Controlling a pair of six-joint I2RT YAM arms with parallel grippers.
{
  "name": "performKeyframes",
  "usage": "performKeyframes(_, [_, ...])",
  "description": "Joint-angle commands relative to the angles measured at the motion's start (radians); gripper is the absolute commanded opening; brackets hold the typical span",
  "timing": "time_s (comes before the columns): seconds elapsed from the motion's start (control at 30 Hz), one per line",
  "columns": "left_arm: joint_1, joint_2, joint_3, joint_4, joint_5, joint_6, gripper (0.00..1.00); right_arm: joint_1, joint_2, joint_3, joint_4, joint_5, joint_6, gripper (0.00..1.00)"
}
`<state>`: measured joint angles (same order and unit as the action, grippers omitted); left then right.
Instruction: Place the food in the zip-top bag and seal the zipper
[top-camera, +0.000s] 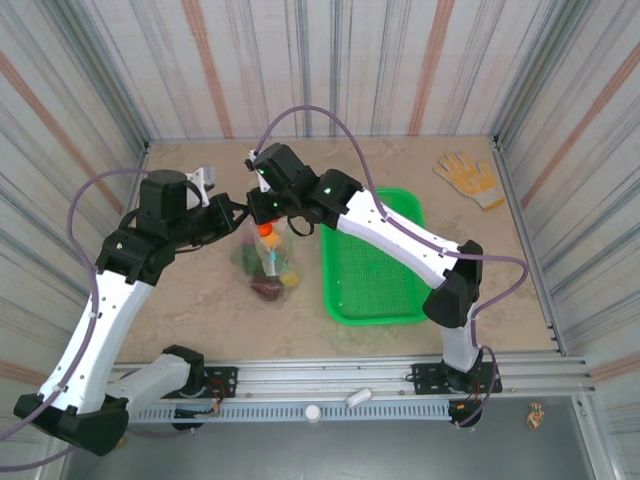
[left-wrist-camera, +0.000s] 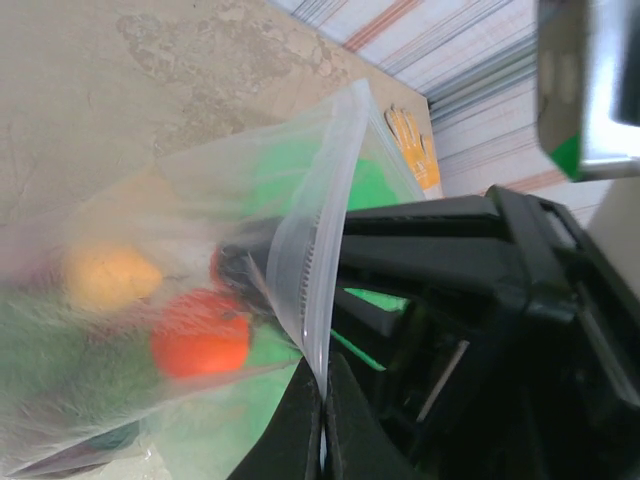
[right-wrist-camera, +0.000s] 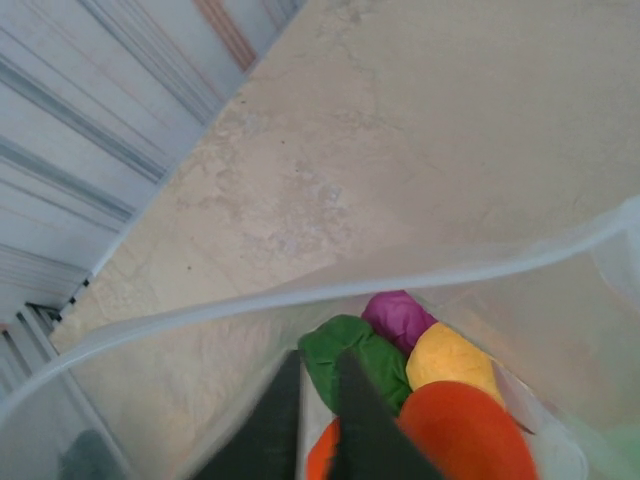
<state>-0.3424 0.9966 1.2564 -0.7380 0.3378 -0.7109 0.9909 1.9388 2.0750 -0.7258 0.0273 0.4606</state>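
L end effector (left-wrist-camera: 322, 410) pinching zip-top bag (left-wrist-camera: 200, 200) mouth | R end effector (right-wrist-camera: 318, 420) narrowly parted | risk: your withdrawal snags zipper (left-wrist-camera: 312, 270), spills food (right-wrist-camera: 450, 360)

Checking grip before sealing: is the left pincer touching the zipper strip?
Touching. Left wrist view: the left pincer is shut on the zipper, and the strip runs down between its two dark fingertips with no gap visible.

bag (top-camera: 267, 262): clear, floppy, upright mid-bench (top-camera: 200, 300), mouth up, open | food (right-wrist-camera: 452, 362): orange, yellow, green, purple pieces heaped inside | zipper (left-wrist-camera: 318, 262): whitish ribbed strip, unsealed
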Motion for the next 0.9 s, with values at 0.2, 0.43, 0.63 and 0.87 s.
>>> performKeyframes(0.2, [0.003, -0.026, -0.003, -0.007, -0.02, 0.011, 0.0, -0.006, -0.033, -0.02, 0.022, -0.038, 0.035, 0.52])
performKeyframes(0.43, [0.005, -0.02, -0.012, 0.001, -0.013, 0.004, 0.0, -0.027, -0.084, -0.027, 0.014, -0.072, 0.024, 0.59])
performKeyframes(0.63, [0.005, -0.009, -0.017, 0.009, -0.001, -0.004, 0.0, -0.042, -0.11, -0.027, 0.006, -0.11, 0.039, 0.61])
performKeyframes(0.87, [0.005, -0.004, -0.003, 0.0, -0.002, 0.001, 0.0, -0.025, -0.053, 0.074, -0.215, 0.072, -0.053, 0.62])
